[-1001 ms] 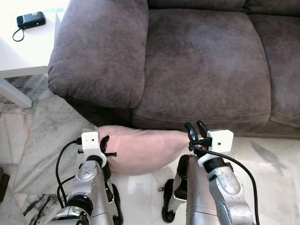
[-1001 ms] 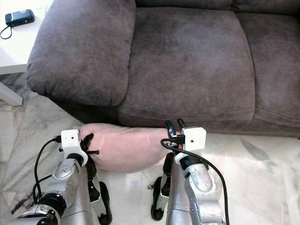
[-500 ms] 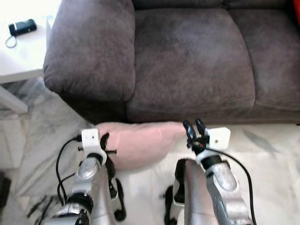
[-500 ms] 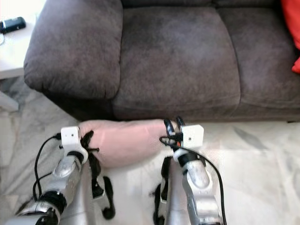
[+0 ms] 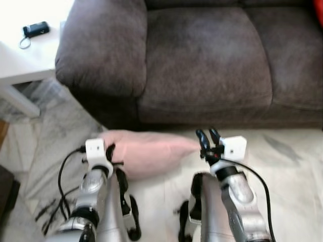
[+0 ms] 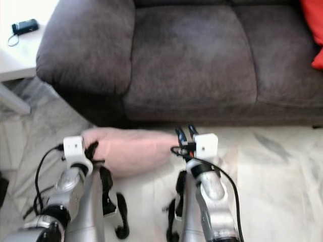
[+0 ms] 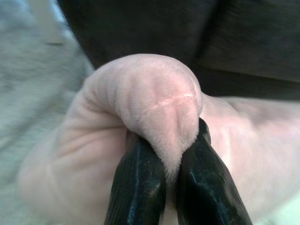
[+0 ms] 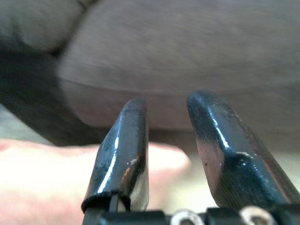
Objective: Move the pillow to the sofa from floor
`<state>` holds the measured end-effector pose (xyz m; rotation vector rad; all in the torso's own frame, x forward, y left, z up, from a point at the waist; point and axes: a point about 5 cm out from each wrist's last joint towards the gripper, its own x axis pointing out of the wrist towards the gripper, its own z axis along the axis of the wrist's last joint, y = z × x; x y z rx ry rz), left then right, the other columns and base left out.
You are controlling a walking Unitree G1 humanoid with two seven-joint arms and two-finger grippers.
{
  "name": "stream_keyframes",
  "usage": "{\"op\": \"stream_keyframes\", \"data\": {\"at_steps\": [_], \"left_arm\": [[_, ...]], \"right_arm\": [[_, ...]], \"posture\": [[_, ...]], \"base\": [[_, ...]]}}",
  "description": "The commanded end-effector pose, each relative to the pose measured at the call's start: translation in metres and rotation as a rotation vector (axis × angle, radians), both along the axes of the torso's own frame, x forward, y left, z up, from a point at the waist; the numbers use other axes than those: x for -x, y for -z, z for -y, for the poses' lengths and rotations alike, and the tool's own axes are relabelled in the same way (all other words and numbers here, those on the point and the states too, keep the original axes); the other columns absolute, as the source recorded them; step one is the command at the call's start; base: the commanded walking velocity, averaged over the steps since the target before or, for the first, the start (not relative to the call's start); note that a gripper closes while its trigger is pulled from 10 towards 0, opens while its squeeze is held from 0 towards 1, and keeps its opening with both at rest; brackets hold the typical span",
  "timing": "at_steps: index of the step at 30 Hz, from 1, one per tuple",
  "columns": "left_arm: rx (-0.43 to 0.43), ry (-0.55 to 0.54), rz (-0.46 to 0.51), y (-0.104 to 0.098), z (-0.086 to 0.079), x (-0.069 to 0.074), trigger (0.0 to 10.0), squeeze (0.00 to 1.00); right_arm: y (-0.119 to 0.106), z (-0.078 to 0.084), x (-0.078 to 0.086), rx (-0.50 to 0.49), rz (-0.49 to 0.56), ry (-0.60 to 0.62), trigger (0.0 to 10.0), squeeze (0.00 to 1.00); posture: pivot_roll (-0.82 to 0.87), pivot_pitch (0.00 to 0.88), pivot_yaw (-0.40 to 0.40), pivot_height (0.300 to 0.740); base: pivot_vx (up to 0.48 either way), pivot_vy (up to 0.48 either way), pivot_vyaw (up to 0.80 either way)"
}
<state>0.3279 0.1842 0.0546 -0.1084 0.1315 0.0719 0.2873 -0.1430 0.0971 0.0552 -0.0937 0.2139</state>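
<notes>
Above the marble floor (image 5: 298, 166) at the foot of the grey sofa (image 5: 202, 55) hangs the pink pillow (image 5: 149, 151). The left end effector (image 7: 171, 161) pinches a fold of its corner, plain in the wrist view. At three o'clock of the pillow, the right end effector (image 8: 168, 140) stands parted, holding nothing.

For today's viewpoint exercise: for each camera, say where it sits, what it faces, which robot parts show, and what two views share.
Left eye view: on the head, looking down at the sofa, the pillow above the floor, both arms.
Right eye view: same scene; right gripper open.
Left wrist view: along the left gripper, shut on the pillow.
Right wrist view: along the right gripper's fingers, toward the sofa.
Shared: pillow, sofa.
</notes>
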Motion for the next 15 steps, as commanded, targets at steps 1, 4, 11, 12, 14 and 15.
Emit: {"op": "stream_keyframes", "data": {"at_steps": [1,4,11,12,14,15], "left_arm": [[0.003,-0.011,0.012,0.0007,-0.0036,0.0021,10.0,0.0],[0.002,-0.008,0.014,0.0,-0.0028,0.0014,10.0,0.0],[0.002,0.01,0.028,-0.0032,-0.0009,-0.0006,10.0,0.0],[0.001,0.015,0.031,-0.0037,-0.0008,-0.0008,10.0,0.0],[-0.022,0.041,0.05,-0.0076,-0.0019,-0.0017,10.0,0.0],[-0.022,0.041,0.05,-0.0076,-0.0019,-0.0017,10.0,0.0]], "right_arm": [[0.0066,-0.0017,0.0037,-0.003,-0.017,0.0,10.0,0.0],[0.0077,-0.0022,0.0034,-0.004,-0.019,0.0,10.0,0.0],[0.0105,-0.0031,0.0018,-0.006,-0.025,0.001,10.0,0.0],[0.0107,-0.0031,0.0017,-0.006,-0.026,0.001,10.0,0.0],[0.0121,-0.0035,0.0001,-0.008,-0.029,0.003,10.0,0.0],[0.0121,-0.0035,0.0001,-0.008,-0.029,0.003,10.0,0.0]], "posture": [[0.01,0.265,-0.014,0.536],[0.01,0.26,-0.012,0.536],[0.02,0.247,-0.005,0.536],[0.02,0.247,-0.005,0.536],[0.03,0.234,0.001,0.536],[0.03,0.234,0.001,0.536]], "base": [[-0.304,0.0,0.0],[-0.298,0.0,0.0],[-0.084,0.0,0.0],[0.0,0.0,0.0],[0.0,0.0,0.0],[0.0,0.0,0.0]]}}
